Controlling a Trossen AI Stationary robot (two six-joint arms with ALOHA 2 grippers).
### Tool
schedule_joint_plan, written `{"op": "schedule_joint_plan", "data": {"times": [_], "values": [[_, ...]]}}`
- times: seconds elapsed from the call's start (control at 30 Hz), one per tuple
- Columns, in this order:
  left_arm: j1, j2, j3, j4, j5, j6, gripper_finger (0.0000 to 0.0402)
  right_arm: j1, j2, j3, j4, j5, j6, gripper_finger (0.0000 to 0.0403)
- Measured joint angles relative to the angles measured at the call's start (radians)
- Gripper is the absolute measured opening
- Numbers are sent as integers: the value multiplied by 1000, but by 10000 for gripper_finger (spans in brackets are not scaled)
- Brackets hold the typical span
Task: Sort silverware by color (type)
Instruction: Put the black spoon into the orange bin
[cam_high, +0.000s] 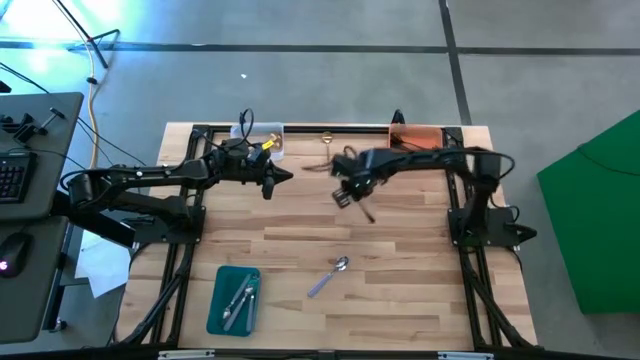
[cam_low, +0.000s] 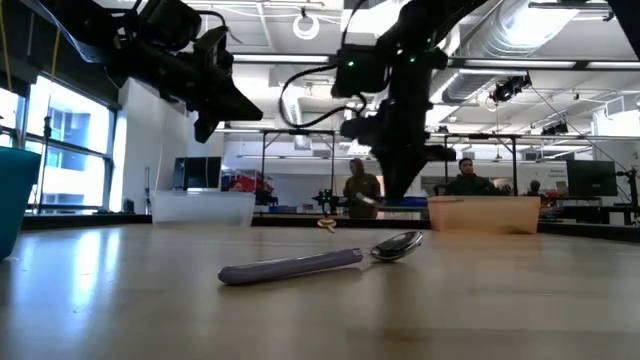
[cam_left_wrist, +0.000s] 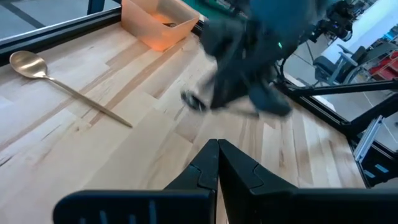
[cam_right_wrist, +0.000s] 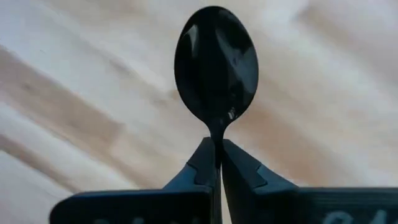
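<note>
Right end effector (cam_right_wrist: 217, 163) pinching slim black spoon (cam_right_wrist: 216, 65) by the neck, bowl jutting past fingertips, above mid-desk. Left end effector (cam_left_wrist: 218, 163) pressed together, gripping nothing, hovering near far-left part of pale wooden desk (cam_high: 400, 300). Near edge: teal tray (cam_high: 232, 299) with silver cutlery inside; shiny silver spoon with lilac handle (cam_high: 327, 277) lying loose beside it. Farther back: gold spoon (cam_left_wrist: 62, 85) flat on wood, then clear tray (cam_high: 262, 140) and orange tray (cam_high: 418, 136) at far edge.

Fingers (cam_right_wrist: 205, 171) pinch a black spoon (cam_right_wrist: 216, 62) (bowl outward) above wood.
</note>
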Motion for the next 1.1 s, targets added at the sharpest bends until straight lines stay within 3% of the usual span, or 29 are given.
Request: {"op": "schedule_joint_plan", "data": {"times": [0.27, 0.43, 0.57, 0.83, 1.1], "values": [[0, 0, 0, 3, -27, -29, 0, -302, -169, 1, -246, 195, -541, 2], [0, 0, 0, -2, -28, -61, 0, -520, -184, 1, -205, 266, -958, 2], [-1, 0, 0, -5, -32, -100, 0, -625, -156, 2, -122, 264, -1173, 2], [-22, 0, 0, -24, -87, -144, 0, -731, -70, 2, -95, 245, -1320, 2], [-15, -5, 0, -71, -129, -168, 0, -777, -26, 2, -126, 237, -1210, 27]]}}
